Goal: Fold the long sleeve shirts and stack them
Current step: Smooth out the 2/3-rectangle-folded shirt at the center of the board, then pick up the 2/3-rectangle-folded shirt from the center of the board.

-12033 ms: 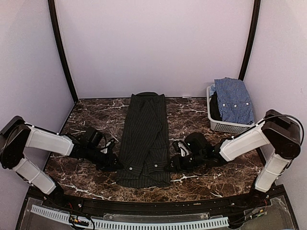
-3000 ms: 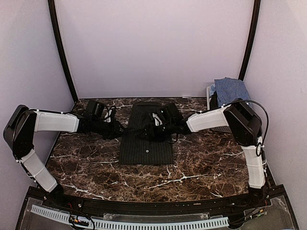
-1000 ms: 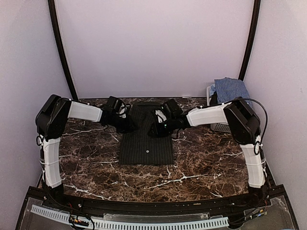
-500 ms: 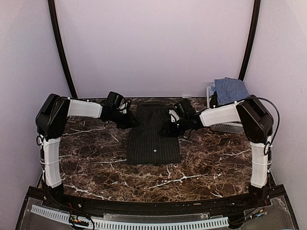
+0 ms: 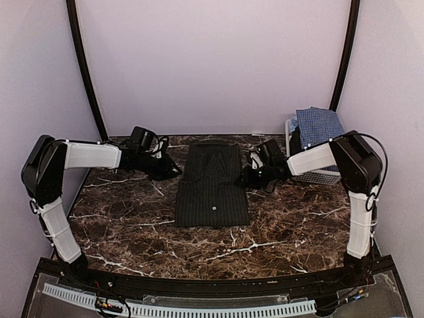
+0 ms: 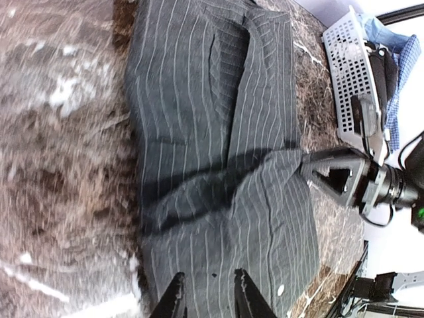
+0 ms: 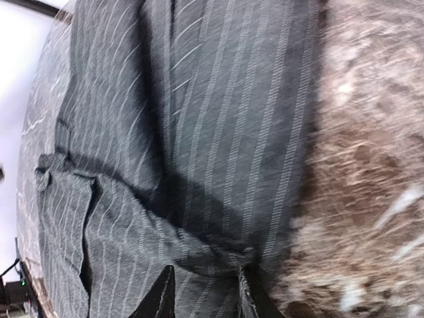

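Folded black pinstripe shirt (image 5: 212, 189) lies on counter (image 5: 126, 222); left fingers (image 6: 173, 301) and right fingers (image 7: 159, 298) flank its far half, both slightly parted, gripping nothing.

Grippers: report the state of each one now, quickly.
Left gripper: open, fingers apart over the black shirt, holding nothing.
Right gripper: open, fingers apart at the shirt's edge, holding nothing.

Black pinstriped shirt (image 5: 212, 185): folded into a narrow rectangle, lying flat at the centre of the top view, long axis running top to bottom. One white button (image 5: 216, 209) shows near its lower edge. Blue-and-white check shirt (image 5: 317, 126): rumpled, unfolded heap at upper right.
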You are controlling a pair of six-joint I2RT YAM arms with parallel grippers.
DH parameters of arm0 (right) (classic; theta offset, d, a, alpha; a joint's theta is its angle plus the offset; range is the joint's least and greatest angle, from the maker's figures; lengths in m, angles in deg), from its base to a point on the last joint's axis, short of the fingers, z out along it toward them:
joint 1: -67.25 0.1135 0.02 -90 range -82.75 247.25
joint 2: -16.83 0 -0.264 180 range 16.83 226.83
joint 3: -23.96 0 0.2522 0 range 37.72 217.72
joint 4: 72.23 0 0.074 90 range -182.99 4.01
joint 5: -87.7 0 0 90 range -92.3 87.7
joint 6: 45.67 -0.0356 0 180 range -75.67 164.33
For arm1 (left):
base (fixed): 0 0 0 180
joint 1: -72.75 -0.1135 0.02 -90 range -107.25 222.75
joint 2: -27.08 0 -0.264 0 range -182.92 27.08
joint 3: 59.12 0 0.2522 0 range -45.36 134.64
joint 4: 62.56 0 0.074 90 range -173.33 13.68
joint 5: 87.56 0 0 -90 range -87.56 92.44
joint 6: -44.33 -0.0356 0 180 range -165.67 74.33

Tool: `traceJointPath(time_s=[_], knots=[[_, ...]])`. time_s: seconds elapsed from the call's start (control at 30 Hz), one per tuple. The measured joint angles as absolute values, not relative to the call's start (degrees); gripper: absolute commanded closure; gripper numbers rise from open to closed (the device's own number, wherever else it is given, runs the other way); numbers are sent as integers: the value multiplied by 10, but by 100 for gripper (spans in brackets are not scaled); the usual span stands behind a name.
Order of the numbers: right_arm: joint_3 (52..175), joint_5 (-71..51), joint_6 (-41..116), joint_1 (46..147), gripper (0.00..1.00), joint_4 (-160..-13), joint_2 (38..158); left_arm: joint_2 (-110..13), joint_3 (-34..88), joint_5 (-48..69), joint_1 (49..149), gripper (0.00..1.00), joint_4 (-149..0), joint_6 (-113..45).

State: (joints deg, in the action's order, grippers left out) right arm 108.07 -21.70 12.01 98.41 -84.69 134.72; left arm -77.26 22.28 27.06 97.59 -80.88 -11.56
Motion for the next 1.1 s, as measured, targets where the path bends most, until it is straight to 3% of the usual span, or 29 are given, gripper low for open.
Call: traceJointPath(time_s=[0.4, 0.77, 1.1], knots=[[1049, -176, 119, 993, 69, -884, 1284, -667, 13, 299, 1001, 75, -769, -69], [947, -148, 98, 1127, 69, -874, 1162, -640, -41, 306, 1042, 74, -733, -31], [767, -174, 30, 1133, 69, -793, 1105, -636, -47, 311, 1048, 74, -732, -24]])
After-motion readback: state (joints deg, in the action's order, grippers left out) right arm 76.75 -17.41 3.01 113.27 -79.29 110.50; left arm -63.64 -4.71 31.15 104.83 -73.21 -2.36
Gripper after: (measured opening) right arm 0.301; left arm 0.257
